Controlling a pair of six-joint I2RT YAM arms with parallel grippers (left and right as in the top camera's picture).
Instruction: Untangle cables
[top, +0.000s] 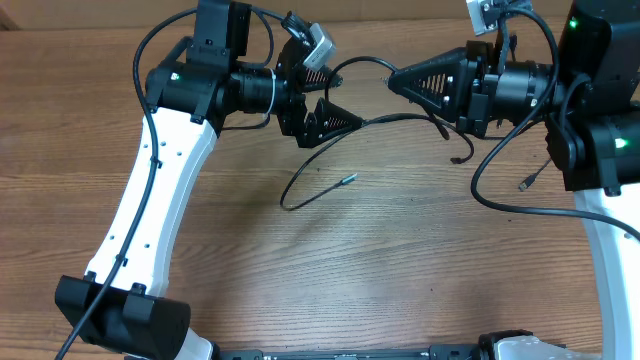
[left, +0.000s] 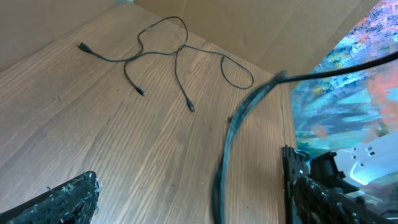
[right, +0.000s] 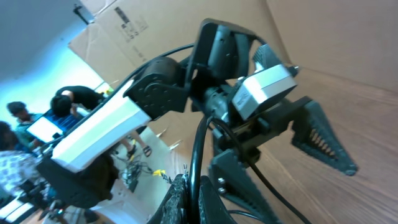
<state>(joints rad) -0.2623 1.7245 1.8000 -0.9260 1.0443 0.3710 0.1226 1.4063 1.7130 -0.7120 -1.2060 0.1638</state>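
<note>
Cables (left: 231, 127), thin black: one strand clamped in right gripper (top: 396, 78), running from it through spread-apart left gripper (top: 342, 88); others slack on counter (top: 420, 270) near right gripper.

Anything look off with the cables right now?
Nothing damaged. One cable, pinched in the shut right gripper, runs ungripped between the fingers of the open left gripper; the other cables trail loose on the table.

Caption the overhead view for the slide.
Overhead: shut right gripper pinches a black cable, open left gripper facing it above the wooden table.
</note>
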